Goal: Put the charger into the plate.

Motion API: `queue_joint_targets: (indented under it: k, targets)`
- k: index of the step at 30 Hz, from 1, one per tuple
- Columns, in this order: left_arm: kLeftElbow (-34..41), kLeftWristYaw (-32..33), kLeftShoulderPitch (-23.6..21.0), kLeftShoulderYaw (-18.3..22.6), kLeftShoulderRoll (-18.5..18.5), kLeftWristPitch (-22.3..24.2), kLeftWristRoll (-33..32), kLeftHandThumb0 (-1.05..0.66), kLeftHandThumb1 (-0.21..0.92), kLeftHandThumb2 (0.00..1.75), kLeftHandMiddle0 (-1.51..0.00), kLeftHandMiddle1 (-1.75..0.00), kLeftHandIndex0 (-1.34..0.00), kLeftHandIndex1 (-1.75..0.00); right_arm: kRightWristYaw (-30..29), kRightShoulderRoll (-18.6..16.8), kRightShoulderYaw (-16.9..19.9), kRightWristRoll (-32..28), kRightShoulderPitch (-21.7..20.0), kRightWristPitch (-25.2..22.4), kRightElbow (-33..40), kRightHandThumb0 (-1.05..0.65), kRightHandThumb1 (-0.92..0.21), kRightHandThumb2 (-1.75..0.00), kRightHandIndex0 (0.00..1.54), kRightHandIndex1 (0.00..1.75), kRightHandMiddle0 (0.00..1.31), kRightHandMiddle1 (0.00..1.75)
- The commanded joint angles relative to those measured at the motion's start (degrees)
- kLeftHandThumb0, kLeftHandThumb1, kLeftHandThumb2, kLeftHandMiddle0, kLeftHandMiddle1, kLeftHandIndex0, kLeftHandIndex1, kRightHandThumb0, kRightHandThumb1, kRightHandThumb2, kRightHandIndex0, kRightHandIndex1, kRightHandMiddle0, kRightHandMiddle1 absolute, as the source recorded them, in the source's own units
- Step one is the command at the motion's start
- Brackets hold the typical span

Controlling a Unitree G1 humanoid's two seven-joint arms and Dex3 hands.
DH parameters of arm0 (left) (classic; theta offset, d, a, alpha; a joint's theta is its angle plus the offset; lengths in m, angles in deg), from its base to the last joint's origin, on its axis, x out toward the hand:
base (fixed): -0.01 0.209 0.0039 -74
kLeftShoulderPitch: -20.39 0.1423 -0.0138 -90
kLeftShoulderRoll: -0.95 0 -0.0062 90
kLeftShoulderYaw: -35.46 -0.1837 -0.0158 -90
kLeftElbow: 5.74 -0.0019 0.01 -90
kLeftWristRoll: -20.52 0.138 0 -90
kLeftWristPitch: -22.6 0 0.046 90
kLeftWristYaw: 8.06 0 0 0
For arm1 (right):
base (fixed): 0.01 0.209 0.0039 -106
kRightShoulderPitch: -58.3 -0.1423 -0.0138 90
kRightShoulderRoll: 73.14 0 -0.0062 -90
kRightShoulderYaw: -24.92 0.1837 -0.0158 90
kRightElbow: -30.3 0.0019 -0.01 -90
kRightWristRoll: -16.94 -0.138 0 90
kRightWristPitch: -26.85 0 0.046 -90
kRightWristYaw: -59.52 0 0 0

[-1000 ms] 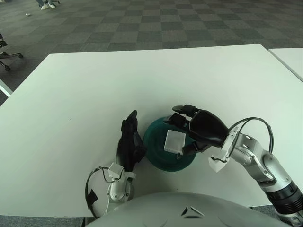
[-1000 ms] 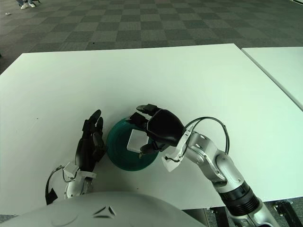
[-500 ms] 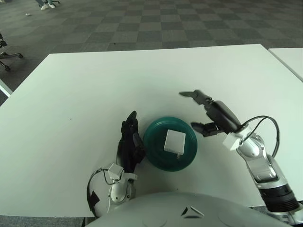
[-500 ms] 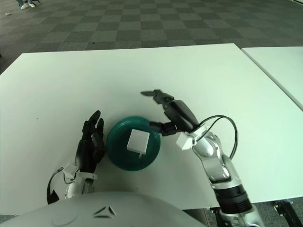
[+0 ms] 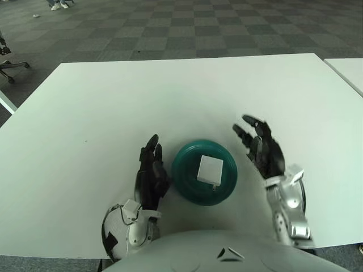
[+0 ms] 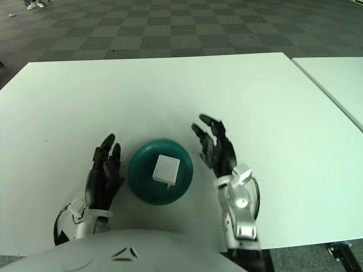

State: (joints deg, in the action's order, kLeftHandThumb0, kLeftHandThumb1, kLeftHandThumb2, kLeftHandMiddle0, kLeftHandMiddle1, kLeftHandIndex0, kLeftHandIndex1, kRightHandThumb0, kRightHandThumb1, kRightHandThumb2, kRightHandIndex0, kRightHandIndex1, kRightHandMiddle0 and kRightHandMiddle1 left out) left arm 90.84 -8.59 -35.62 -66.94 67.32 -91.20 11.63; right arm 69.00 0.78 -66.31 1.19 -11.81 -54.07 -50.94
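Observation:
A white square charger [image 5: 209,169] lies flat inside the dark green round plate [image 5: 187,187] near the table's front edge. My right hand [image 5: 262,148] is just right of the plate, fingers spread and pointing away from me, holding nothing. My left hand [image 5: 151,170] rests just left of the plate, fingers straight and relaxed, empty. Neither hand touches the charger or the plate.
The white table [image 5: 170,96] stretches far beyond the plate. A second white table's corner [image 5: 347,68] stands at the right. Checkered carpet floor lies behind.
My right hand let go of the charger in the plate, lifted off and drew back to the right of the plate, now upright and open. The left hand barely shifted.

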Motion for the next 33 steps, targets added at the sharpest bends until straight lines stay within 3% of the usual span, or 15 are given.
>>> queue_joint_targets:
  k: [1,22,33]
  targets:
    - [0.9,-0.2,2.2,0.4,0.6,1.6,-0.3,-0.84,0.92,1.00,-0.20,-0.01,0.00,-0.55,-0.5,-1.4,0.4,-1.4,-0.8,-1.0,-0.3,-0.75,-0.92,-0.65,0.49,0.10,0.02,0.97]
    - [5.1,0.9,4.7,1.6,1.8,3.2,4.0,-0.88,0.92,0.98,-0.22,-0.01,0.00,-0.59,0.9,-1.1,0.7,0.2,1.8,0.1,-2.1,-0.76,-0.92,-0.66,0.50,0.12,0.03,0.95]
    - [7.1,0.5,5.5,2.0,2.8,4.6,3.9,-0.87,0.92,0.99,-0.20,0.00,0.00,-0.58,-0.9,-0.8,-0.1,3.9,3.2,-0.1,-0.9,-0.79,-0.92,-0.70,0.42,0.08,0.01,0.94]
